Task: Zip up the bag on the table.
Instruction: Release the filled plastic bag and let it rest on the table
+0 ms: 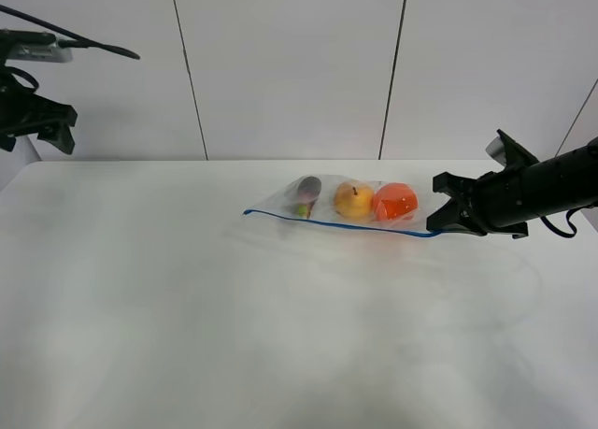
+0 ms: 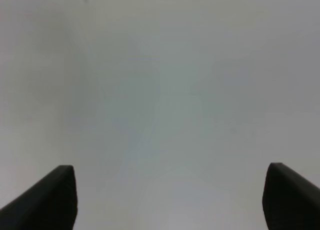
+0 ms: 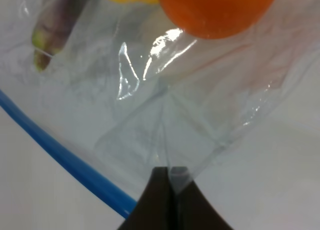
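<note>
My right gripper (image 3: 167, 176) is clenched on the right corner of the bag (image 1: 348, 203), which lies right of centre on the table (image 1: 234, 317), its blue zipper strip (image 1: 327, 224) running left from that grip along the near edge; my left gripper (image 2: 170, 169), spread open, is well apart at far left.

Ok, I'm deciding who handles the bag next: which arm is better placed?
Right. The right end effector is shut on a corner of the bag beside the blue zipper strip; the left end effector hangs open far away across the table.
</note>
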`<state>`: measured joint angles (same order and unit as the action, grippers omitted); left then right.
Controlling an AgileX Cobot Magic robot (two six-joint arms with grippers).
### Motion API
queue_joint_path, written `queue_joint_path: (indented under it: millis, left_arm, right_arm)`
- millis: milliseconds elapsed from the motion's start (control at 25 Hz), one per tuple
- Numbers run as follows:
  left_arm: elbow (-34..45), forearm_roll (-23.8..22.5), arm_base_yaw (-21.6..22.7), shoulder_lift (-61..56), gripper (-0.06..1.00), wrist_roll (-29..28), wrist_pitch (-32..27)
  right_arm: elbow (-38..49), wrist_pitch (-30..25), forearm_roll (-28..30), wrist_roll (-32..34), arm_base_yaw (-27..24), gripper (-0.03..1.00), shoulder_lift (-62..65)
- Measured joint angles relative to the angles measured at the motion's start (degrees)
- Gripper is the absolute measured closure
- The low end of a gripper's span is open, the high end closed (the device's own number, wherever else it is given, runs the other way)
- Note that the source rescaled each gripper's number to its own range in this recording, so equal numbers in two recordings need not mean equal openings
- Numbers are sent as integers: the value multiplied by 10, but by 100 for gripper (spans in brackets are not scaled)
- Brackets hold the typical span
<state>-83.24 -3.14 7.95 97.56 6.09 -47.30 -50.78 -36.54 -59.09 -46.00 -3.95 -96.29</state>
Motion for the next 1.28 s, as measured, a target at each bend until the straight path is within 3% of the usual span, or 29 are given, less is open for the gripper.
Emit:
queue_joint_path:
  millis: [520,840,1040,1280]
  left_arm:
    - [200,-2,0,-319,-6,-18,11]
    - [306,-2,0,-555,-6,-37,-57]
    - [370,-2,0,-697,-6,-52,-66]
    - [437,-2,0,-795,-6,-57,-113]
  right_arm:
    - [3,0,21,10,0,97,0]
    - [4,1,43,24,0,97,0]
    - [4,7,47,24,0,97,0]
    - [4,15,53,35,0,97,0]
